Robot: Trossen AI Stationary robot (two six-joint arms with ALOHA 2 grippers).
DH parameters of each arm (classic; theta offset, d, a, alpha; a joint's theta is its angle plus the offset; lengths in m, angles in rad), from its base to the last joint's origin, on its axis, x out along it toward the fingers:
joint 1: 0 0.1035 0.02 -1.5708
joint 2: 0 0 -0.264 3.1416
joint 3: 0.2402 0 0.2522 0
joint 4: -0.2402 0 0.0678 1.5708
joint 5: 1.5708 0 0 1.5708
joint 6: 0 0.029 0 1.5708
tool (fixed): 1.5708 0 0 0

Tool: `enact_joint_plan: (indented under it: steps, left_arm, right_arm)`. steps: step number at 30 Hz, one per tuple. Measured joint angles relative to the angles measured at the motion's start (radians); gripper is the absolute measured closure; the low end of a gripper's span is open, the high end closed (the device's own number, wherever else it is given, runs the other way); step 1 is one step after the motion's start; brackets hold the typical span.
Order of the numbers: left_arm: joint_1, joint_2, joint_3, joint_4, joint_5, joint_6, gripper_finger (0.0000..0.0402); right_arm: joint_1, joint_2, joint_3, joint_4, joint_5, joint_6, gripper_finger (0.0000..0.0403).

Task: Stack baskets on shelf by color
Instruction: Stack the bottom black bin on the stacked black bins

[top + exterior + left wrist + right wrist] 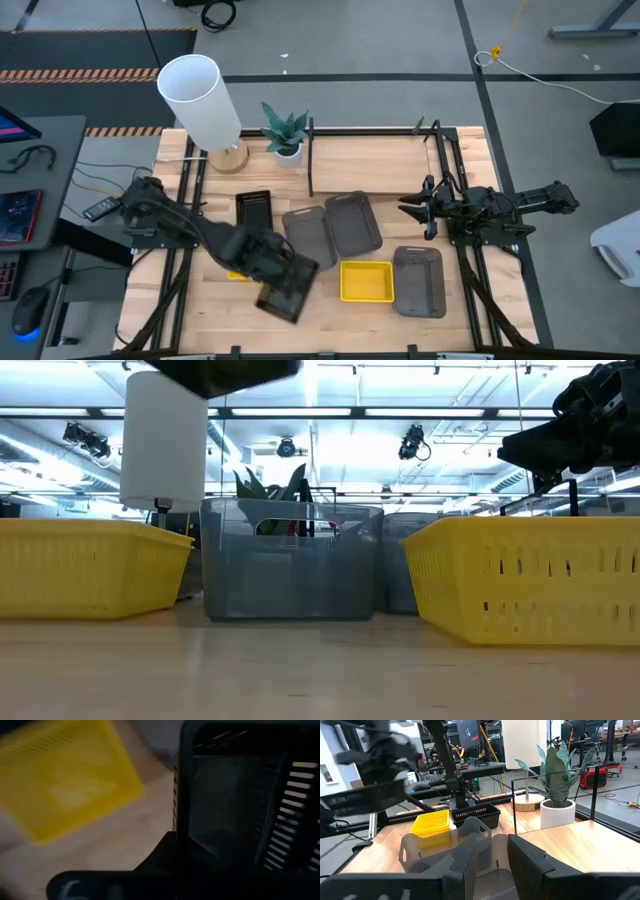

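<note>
As seen overhead: three grey baskets (352,222), two yellow baskets (366,281).

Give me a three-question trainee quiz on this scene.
1. True or false: the left gripper is shut on a black mesh basket.
2. How many grey baskets show in the high view? A two, B three, C four.
3. Fill in: the shelf board holds ___ baskets so far.
Key: 1 true; 2 B; 3 no.
</note>
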Motion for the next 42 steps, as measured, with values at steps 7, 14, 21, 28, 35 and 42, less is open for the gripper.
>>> enact_joint_plan:
  steps: [7,14,21,28,35,42]
  left_arm:
    - [0.104,-0.081,-0.003,-0.176,-0.105,0.053,0.0399]
    - [0.232,-0.166,-0.187,-0.150,-0.140,0.113,0.0400]
    - [0.342,-0.332,-0.442,-0.025,-0.143,0.071,0.0400]
    - [0.415,-0.420,-0.618,0.021,-0.127,-0.031,0.0400]
    - [0.440,-0.429,-0.703,0.065,-0.127,-0.104,0.0397]
    - [0.440,-0.428,-0.754,0.085,-0.134,-0.130,0.0394]
  right_arm:
    - [0.000,0.000,0.000,0.000,0.000,0.000,0.0290]
    - [0.000,0.000,0.000,0.000,0.000,0.000,0.0290]
    - [0.000,0.000,0.000,0.000,0.000,0.000,0.0290]
    - [0.000,0.000,0.000,0.000,0.001,0.000,0.0290]
    - [0.000,0.000,0.000,0.003,0.000,0.000,0.0290]
    - [0.000,0.000,0.000,0.001,0.000,0.000,0.0290]
